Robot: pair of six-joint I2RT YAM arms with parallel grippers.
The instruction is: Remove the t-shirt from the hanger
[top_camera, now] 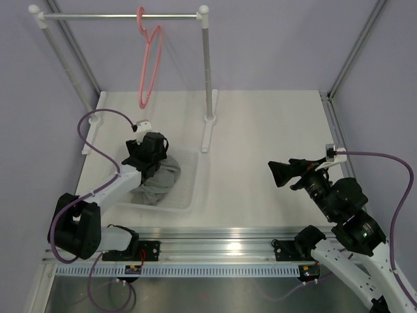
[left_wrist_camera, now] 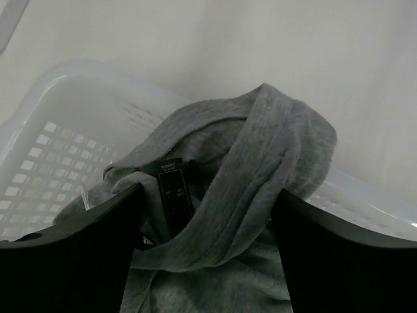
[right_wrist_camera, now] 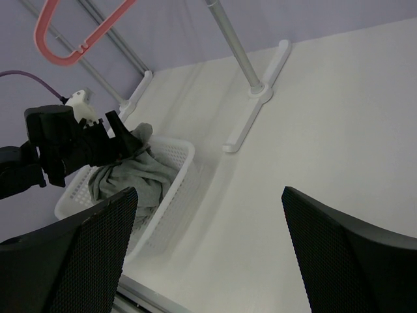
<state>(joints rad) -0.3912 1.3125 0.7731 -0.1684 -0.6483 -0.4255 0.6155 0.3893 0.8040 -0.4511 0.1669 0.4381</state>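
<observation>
The grey t-shirt (top_camera: pixel 159 182) lies crumpled in a white mesh basket (top_camera: pixel 190 189), off the hanger. The pink hanger (top_camera: pixel 143 104) hangs bare from the rail at the back. My left gripper (top_camera: pixel 148 156) is down over the basket with its jaws wide apart. In the left wrist view a thick fold of the t-shirt (left_wrist_camera: pixel 260 150) with its black neck label runs between the two fingers of the left gripper (left_wrist_camera: pixel 205 195). My right gripper (top_camera: pixel 279 173) hovers open over bare table on the right, nothing between its fingers.
A white-and-metal clothes rail (top_camera: pixel 117 16) spans the back, its right post (top_camera: pixel 207 65) standing on a long white foot (top_camera: pixel 207 134) just right of the basket. Purple cables loop off both wrists. An aluminium track runs along the near edge.
</observation>
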